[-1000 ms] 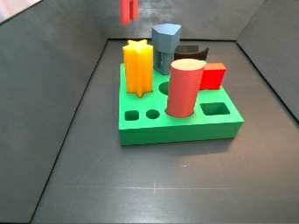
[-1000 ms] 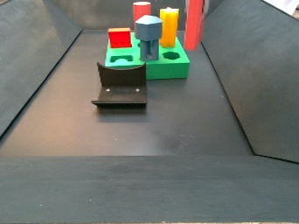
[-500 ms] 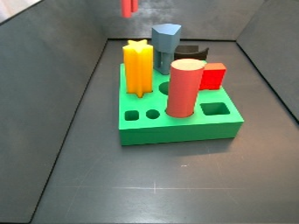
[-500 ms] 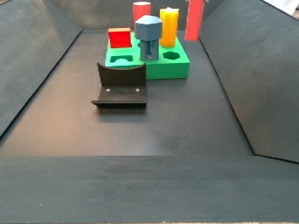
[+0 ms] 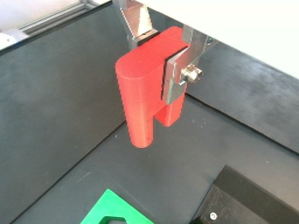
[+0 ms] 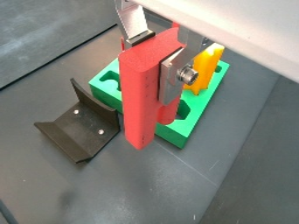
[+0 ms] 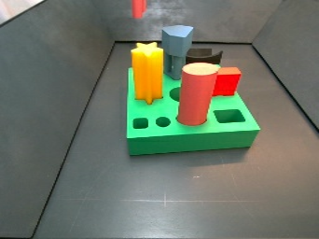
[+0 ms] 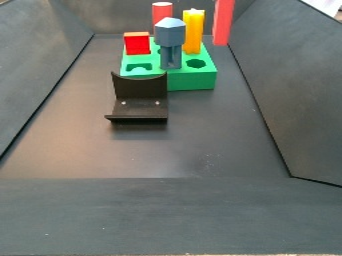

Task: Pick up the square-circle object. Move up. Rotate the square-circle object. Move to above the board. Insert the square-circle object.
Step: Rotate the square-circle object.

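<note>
My gripper (image 5: 163,54) is shut on the square-circle object (image 5: 146,87), a flat red block hanging upright between the silver fingers (image 5: 177,75), prongs pointing down. It shows the same way in both wrist views, with the gripper (image 6: 156,54) holding the block (image 6: 142,96) in the air beside the green board (image 6: 190,131). In both side views only the block's lower end shows at the upper frame edge (image 7: 138,7) (image 8: 223,20), well above and behind the board (image 7: 187,138) (image 8: 195,80). The small round and square holes (image 7: 151,122) sit at the board's near corner.
On the board stand a yellow star post (image 7: 147,73), a blue-grey prism (image 7: 178,45), a red-pink cylinder (image 7: 196,93) and a small red cube (image 7: 227,81). The dark fixture (image 8: 138,95) (image 6: 79,131) stands on the floor beside the board. Grey walls enclose the floor.
The red block has risen: less of its lower end shows at the top of both side views than a second ago. The board and its pieces have not moved.
</note>
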